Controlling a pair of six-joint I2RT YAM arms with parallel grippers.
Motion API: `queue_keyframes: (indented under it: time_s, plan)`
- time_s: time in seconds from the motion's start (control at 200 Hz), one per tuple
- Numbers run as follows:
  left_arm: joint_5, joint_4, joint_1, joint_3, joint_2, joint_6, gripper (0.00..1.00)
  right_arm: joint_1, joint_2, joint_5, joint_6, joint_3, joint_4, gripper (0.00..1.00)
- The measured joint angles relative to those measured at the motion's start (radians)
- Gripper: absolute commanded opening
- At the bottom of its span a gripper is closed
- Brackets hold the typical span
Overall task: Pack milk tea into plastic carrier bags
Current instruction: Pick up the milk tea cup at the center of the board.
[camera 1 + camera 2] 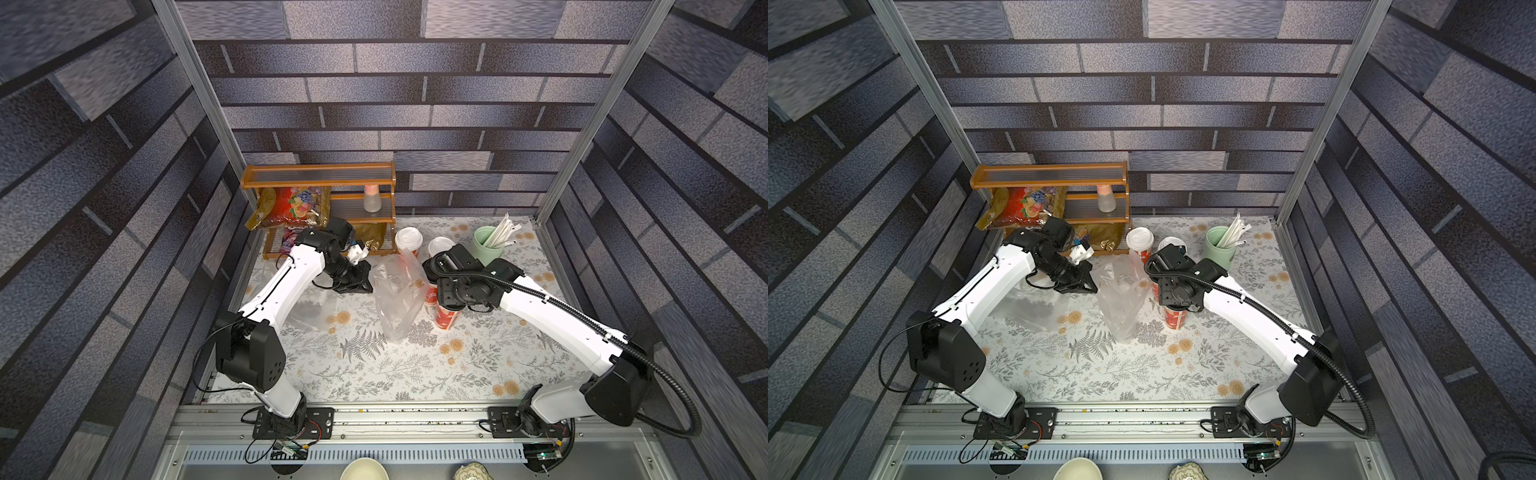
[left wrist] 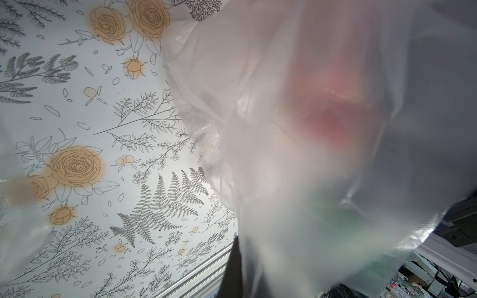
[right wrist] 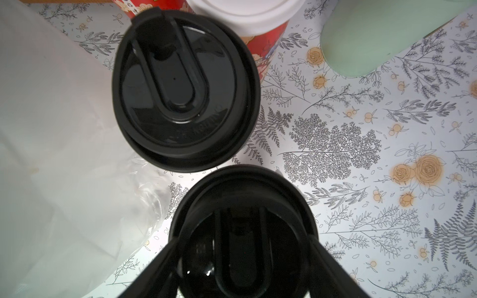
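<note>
A clear plastic carrier bag (image 1: 395, 303) stands crumpled mid-table, and my left gripper (image 1: 368, 286) is shut on its upper edge. In the left wrist view the bag (image 2: 296, 154) fills most of the picture, with red showing blurred through it. Two white-lidded red milk tea cups (image 1: 408, 239) (image 1: 439, 245) stand behind it. In the right wrist view two black-lidded cups stand upright, one (image 3: 185, 87) next to the bag. My right gripper (image 3: 242, 242) straddles the nearer cup (image 3: 242, 206); its fingertips are hidden under the lid's rim. A second bag (image 1: 307, 316) lies flat under my left arm.
A pale green cup of white straws (image 1: 488, 245) stands at the back right. A wooden shelf (image 1: 320, 183) at the back left holds snack packets (image 1: 291, 205) and a small bottle (image 1: 371, 199). A metal rail (image 1: 415, 415) runs along the table's front edge.
</note>
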Motion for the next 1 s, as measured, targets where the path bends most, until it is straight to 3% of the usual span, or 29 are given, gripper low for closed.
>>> queue_keyframes:
  time_s: [0.266, 0.476, 0.681, 1.002]
  plan:
    - [0.000, 0.011, 0.000, 0.000, 0.000, -0.005, 0.02, 0.000, -0.013, 0.004, -0.007, 0.099, -0.098, 0.67]
    - [0.000, 0.016, 0.000, -0.001, 0.000, -0.016, 0.02, 0.000, -0.034, 0.017, -0.037, 0.286, -0.212, 0.67]
    - [0.000, 0.034, 0.000, -0.011, 0.000, -0.031, 0.02, 0.000, 0.000, 0.014, -0.082, 0.565, -0.347, 0.65]
    - [0.000, 0.042, -0.002, -0.012, 0.000, -0.034, 0.02, 0.000, 0.172, -0.050, -0.138, 1.035, -0.545, 0.63]
